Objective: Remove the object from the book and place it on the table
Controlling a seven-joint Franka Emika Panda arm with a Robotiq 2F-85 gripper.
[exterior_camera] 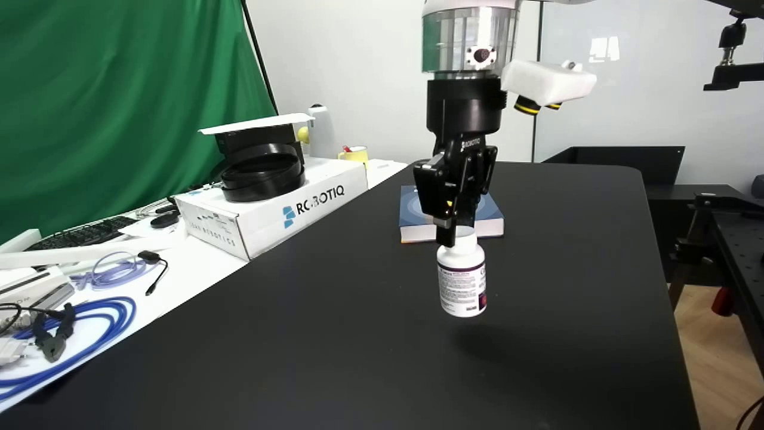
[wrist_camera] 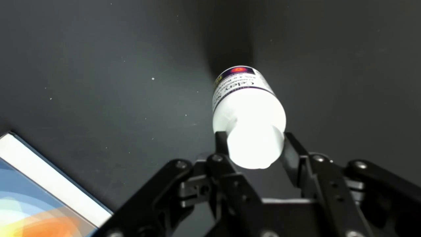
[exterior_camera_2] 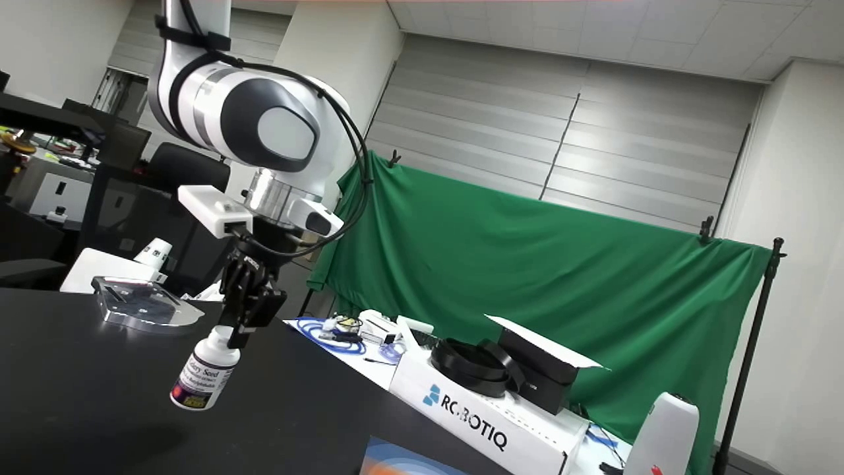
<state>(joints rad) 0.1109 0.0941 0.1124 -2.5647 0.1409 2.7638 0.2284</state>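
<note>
The small white bottle (exterior_camera: 462, 280) with a dark and red label is off the book, held above the black table (exterior_camera: 298, 346). In both exterior views its shadow lies apart from it. It also shows in an exterior view (exterior_camera_2: 203, 379), where it is tilted. In the wrist view the bottle (wrist_camera: 248, 102) has its white cap between my fingertips. My gripper (wrist_camera: 255, 143) is shut on the cap, one finger touching each side. The blue book (wrist_camera: 39, 200) lies on the table at lower left in the wrist view, and behind the gripper in an exterior view (exterior_camera: 418, 232).
A white Robotiq box (exterior_camera: 274, 209) with black rings on top stands on the white side surface (exterior_camera: 149, 310) along the table's edge. Blue cables (exterior_camera: 113, 325) lie there too. A clear plastic piece (exterior_camera_2: 145, 307) sits near the table's edge in an exterior view.
</note>
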